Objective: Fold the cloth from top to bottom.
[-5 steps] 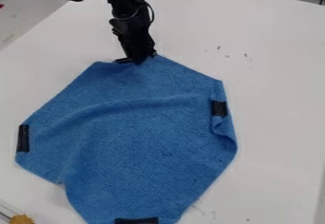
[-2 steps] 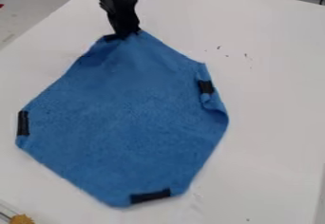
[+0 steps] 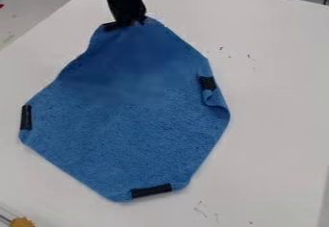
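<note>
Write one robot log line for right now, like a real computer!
pincer: holding blue cloth by top edge | cloth: spread out, right side curled | black strip: bottom edge | fold: not made

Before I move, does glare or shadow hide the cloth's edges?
Camera view: no strong glare on the white tabletop; the blue cloth is darker in its upper part, perhaps shaded, yet its side and lower edges stand out; the black tool is too dark to show much detail.

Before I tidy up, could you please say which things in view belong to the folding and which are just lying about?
Job:
blue cloth
its black strips
black arm, at the cloth's top edge

Lying about:
orange-yellow piece, lower-left corner
small red thing, left edge
</note>
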### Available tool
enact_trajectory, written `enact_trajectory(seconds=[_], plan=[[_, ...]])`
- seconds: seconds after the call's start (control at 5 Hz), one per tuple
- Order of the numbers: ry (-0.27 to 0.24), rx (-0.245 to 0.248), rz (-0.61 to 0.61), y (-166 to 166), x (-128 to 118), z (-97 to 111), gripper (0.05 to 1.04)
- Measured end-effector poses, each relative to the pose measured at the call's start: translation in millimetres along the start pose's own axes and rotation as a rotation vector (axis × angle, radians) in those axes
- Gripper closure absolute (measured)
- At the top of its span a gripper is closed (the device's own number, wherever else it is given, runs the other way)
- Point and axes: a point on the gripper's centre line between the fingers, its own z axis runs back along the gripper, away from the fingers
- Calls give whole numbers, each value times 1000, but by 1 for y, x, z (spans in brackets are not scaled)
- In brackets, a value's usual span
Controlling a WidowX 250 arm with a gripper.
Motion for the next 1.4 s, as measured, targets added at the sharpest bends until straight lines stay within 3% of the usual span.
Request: enact_trajectory(seconds=[0.2, 0.4, 0.8, 1.0, 1.4], plan=[[39, -9, 49, -32, -27, 18, 1025], [60, -45, 112, -53, -55, 22, 1025], [112, -142, 186, -90, -93, 9, 1003], [143, -161, 216, -103, -105, 6, 847], [163, -128, 262, -112, -109, 27, 271]])
